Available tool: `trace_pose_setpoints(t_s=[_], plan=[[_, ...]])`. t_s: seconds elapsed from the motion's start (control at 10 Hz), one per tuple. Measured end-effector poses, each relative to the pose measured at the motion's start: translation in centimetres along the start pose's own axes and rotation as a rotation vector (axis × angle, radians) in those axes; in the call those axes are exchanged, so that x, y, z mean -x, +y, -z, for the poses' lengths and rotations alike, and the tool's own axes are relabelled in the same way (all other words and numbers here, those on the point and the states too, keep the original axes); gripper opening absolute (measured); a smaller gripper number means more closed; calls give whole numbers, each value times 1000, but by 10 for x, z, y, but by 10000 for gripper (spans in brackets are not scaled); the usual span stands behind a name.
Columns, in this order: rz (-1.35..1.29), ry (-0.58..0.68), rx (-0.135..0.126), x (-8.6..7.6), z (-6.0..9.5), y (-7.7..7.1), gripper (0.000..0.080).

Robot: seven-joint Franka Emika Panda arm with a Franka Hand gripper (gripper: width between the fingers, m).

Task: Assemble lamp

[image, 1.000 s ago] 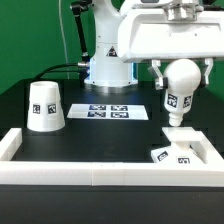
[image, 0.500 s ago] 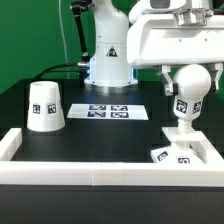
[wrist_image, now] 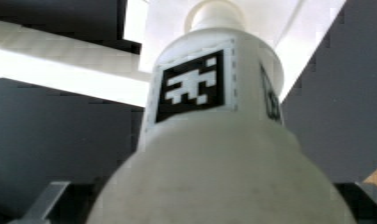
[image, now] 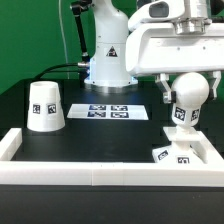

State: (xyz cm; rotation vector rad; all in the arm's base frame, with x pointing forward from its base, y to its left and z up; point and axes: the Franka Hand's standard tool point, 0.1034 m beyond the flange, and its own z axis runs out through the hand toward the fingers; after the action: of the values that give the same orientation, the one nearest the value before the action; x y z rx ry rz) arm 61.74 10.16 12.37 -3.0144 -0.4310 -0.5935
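Three lamp parts are being observed, one of each kind. One bulb [image: 187,100] is being gripped at its ball end by the single gripper [image: 187,91], whose two fingers [image: 163,92] are being pressed against the ball's sides (tagged stem pointing downward, slightly tilted). It is being held with its tip in the socket on top of the one base [image: 172,153], which is lying in the corner of the white rail frame [image: 60,166] at the exterior view's right. One shade [image: 44,106] is standing wide end down at the exterior view's left, well apart. One marker board [image: 115,111] is lying farther back, between them.
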Motion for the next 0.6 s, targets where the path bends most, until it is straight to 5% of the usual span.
trace_pose_setpoints(t_s=[0.6], plan=[[6, 94, 24, 11, -4, -3, 576]])
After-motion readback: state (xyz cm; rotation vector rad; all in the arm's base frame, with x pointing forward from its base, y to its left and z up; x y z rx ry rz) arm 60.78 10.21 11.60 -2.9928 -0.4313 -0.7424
